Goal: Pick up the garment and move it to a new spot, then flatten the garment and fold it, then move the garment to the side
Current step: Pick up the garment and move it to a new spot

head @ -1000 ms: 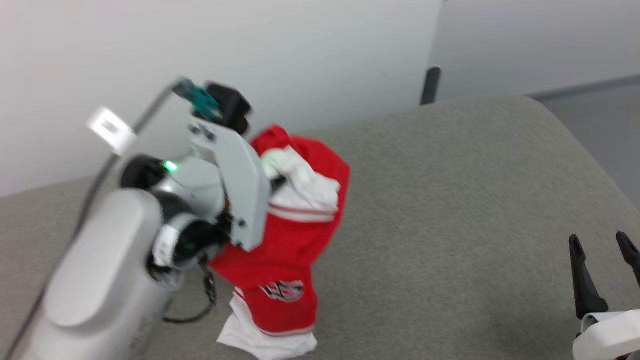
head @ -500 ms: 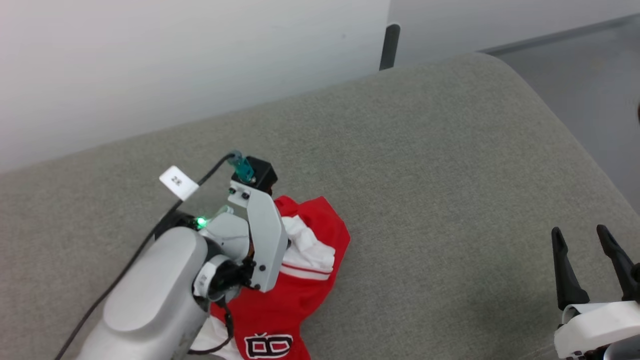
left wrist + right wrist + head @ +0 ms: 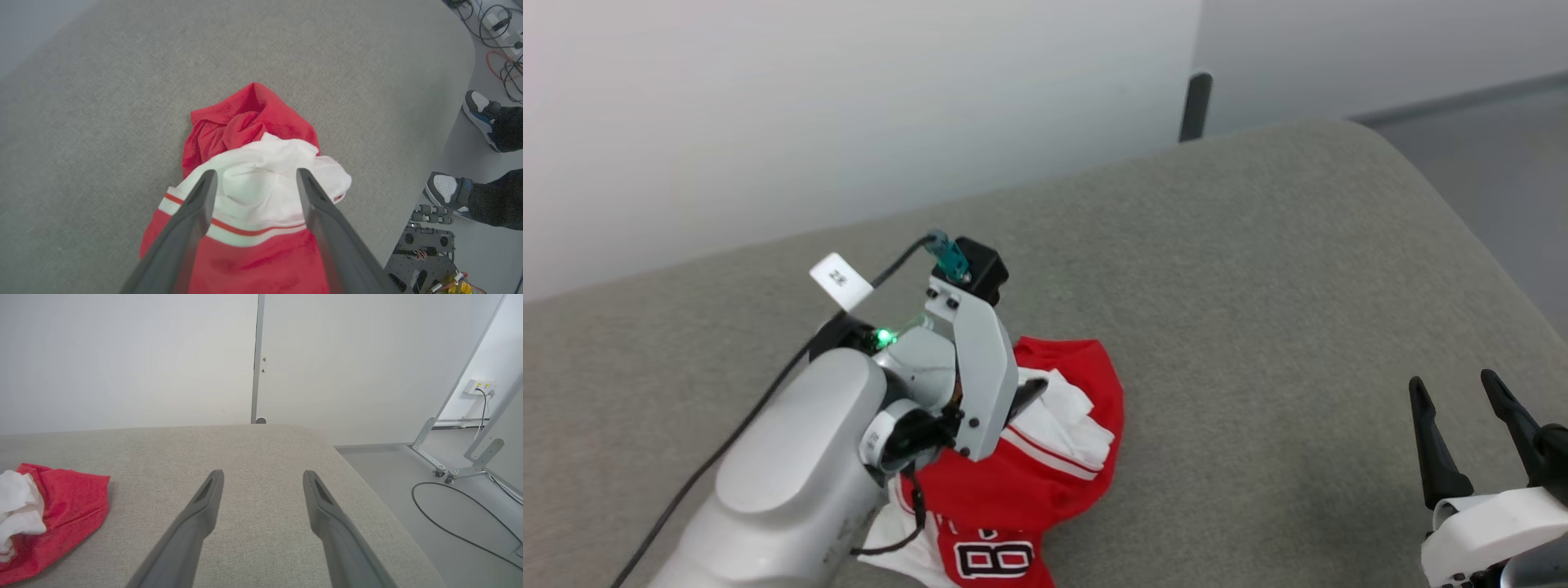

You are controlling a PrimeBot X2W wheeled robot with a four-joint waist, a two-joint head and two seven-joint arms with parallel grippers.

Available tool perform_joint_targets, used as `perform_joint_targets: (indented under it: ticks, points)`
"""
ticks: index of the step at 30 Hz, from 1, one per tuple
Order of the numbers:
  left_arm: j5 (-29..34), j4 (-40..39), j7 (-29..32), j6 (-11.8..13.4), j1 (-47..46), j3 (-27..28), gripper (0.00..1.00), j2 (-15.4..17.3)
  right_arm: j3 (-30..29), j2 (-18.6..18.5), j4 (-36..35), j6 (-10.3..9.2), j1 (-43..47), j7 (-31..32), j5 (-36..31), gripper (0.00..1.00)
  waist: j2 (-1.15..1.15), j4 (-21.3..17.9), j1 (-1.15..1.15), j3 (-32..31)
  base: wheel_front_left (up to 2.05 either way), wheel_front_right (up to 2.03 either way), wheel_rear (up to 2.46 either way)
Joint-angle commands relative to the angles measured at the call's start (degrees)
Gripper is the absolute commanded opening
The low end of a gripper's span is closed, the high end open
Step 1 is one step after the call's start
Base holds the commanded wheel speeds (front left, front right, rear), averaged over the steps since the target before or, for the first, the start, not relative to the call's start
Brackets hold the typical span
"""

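The big soft gray desk has a round far right corner. The robot's pale left arm reaches over it from the near left.

The garment lies in a crumpled heap on the desk. It is toward the near edge, left of the middle, and well apart from the round corner. It is red, with a white, red-striped part bunched on top and black letter shapes low down.

The left pincer is spread wide right over the white part and pinches nothing. I cannot tell if it touches the cloth. The right pincer is spread wide too, holding nothing, over the near right part of the desk.

A person's two shoes stand on the floor past the desk's edge.
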Motion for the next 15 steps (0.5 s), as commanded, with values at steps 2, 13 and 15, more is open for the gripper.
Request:
perform_joint_targets:
  ticks: [2, 13, 15]
  points:
    - [-0.5, -0.9, -0.8, -0.3, -0.4, 0.8, 1.0, 0.2, 0.1, -0.5, -0.2, 0.0, 0.7, 0.2, 0.6, 1.0, 0.0, 3.0, 0.0, -2.9, 0.0, 0.0, 0.0]
    - [-1.4, -8.8, -13.4, 2.1, 7.3, 8.5, 1.0, 5.9, 0.3, -1.2, -0.3, 0.0, 2.2, -0.6, 1.1, 1.0, 0.0, 9.1, 0.0, -8.1, 0.0, 0.0, 0.0]
    - [-1.1, -10.7, -16.6, 2.8, 9.8, 10.3, 1.0, 7.3, 0.1, -1.2, -0.1, 0.0, 2.7, -0.8, 1.0, 1.0, 0.0, 10.2, 0.0, -8.8, 0.0, 0.0, 0.0]
